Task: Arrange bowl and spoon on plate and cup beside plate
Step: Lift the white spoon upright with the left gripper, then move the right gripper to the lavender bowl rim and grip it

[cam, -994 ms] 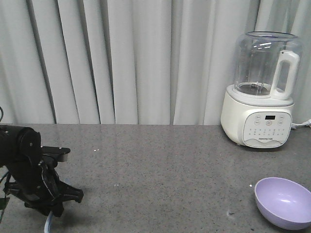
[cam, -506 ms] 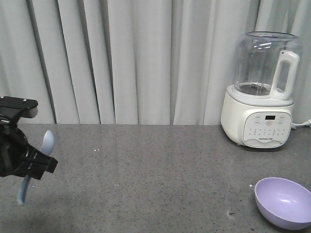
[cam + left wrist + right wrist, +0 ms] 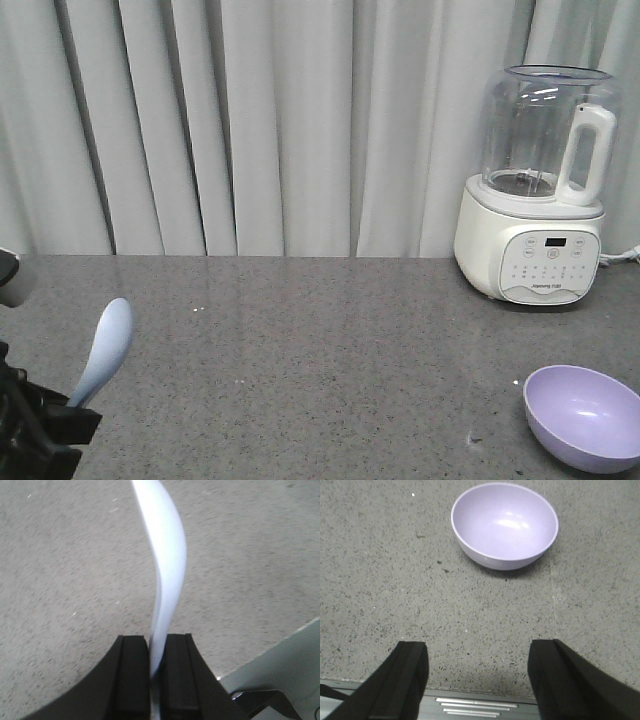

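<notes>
Pale-blue spoon (image 3: 106,345) has lifted clear of the counter (image 3: 330,330), clenched in your left gripper (image 3: 157,647); right gripper (image 3: 477,652) waits released, so placement comes next.

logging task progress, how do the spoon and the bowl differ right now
The spoon is slim and pale blue; the bowl is round and lavender. The spoon is held off the counter, its handle clamped in the shut left pincer, scoop pointing up. The bowl sits upright on the counter, ungripped, with the open right pincer short of it. Both look like smooth plastic.
</notes>
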Controlling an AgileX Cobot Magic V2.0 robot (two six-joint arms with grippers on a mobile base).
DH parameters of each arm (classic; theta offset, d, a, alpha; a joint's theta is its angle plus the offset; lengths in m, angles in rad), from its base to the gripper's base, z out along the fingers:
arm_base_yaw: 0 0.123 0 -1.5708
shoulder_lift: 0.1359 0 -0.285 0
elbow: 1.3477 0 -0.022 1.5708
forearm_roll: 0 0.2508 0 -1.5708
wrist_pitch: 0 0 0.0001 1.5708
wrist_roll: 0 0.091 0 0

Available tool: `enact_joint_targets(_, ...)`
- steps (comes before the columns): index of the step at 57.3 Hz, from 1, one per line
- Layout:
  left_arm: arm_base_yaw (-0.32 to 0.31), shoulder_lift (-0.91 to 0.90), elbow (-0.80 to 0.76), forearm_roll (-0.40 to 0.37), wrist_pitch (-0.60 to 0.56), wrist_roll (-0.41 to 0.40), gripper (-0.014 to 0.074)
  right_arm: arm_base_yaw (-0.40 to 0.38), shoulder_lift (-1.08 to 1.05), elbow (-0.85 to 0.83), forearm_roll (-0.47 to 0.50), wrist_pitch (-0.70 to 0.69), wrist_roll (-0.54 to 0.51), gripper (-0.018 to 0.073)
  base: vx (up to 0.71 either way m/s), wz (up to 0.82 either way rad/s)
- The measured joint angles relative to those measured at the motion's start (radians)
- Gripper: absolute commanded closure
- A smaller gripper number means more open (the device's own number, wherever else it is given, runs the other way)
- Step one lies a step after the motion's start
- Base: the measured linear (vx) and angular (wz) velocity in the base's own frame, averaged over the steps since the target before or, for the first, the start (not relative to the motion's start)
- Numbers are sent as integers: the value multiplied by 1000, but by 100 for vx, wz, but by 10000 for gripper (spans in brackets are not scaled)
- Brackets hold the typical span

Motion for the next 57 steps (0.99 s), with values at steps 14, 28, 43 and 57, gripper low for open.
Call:
enact_joint_targets(14, -78, -61, 1, -3, -11, 0, 461, 0, 130, -31, -147, 30, 185, 73, 0, 0)
enact_joint_targets(28, -86, -62, 1, -3, -14, 2, 461, -22, 380, -244, -239, 102, 295, 73, 0, 0)
enact_joint_targets(43, -86, -62, 1, -3, -14, 3, 461, -261, 637, -455, 60, 117, 10, 73, 0, 0)
enact_joint_targets(57, -86, -62, 1, -3, -14, 3, 461, -327, 805, -513, 233, 86, -194, 73, 0, 0)
